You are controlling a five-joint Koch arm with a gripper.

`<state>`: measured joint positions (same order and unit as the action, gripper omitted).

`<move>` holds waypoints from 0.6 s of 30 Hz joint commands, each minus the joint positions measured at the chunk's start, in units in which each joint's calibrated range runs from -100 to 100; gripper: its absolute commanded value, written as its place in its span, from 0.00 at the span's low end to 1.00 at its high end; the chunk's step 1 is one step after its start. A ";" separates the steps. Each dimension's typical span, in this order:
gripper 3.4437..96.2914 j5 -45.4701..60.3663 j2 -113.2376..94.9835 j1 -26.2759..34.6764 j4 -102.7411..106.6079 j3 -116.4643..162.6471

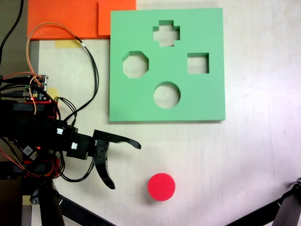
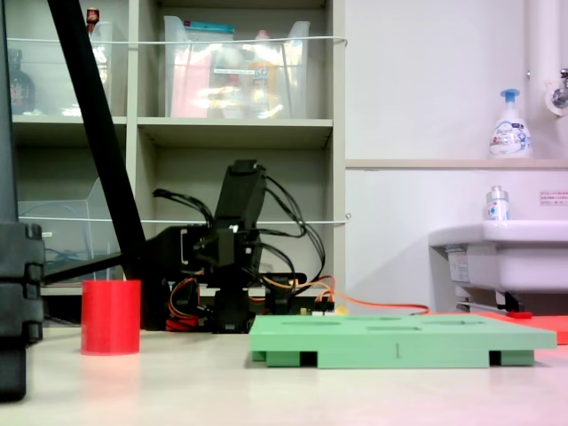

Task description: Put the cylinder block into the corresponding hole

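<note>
The fingers (image 1: 123, 162) are spread wide apart in the first exterior view, one prong reaching toward the view's right and the other curving down, with nothing between them. They sit well to the left of the cylinder block (image 1: 161, 186), which stands upright on the pale counter (image 1: 254, 155), apart from the fingers and below the green foam board (image 1: 207, 101). The corresponding hole (image 1: 167, 94), the round cutout, lies nearest the board's lower edge, almost straight above the block, with the octagonal cutout (image 1: 135, 64) up to its left and the square cutout (image 1: 198, 63) up to its right. A likely fault here is that the lower prong meets the block's side first and shoves or tips it rather than straddling it; foam this light would slide easily. Loose wires (image 1: 87, 70) trail near the board's left edge and could snag. In the second exterior view the arm (image 2: 238, 248) is seen behind the scene and the fingers cannot be made out, so their state cannot be told there. The cylinder block (image 2: 111, 317) stands tall at the second exterior view's left, well apart from the raised board (image 2: 399, 340). Carried too low, it could strike the board's edge; dropped off-centre or tilted, it could jam on the hole's rim.
</note>
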<state>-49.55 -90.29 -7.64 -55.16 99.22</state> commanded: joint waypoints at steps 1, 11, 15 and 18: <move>0.85 -0.24 28.83 -1.22 -29.91 0.78; 0.92 -0.44 71.15 -3.71 -44.84 -14.47; 0.92 -0.44 81.35 -4.20 -44.84 -22.45; 0.92 -0.44 88.19 -4.44 -44.84 -27.73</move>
<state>-49.55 -4.10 -11.75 -93.83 73.35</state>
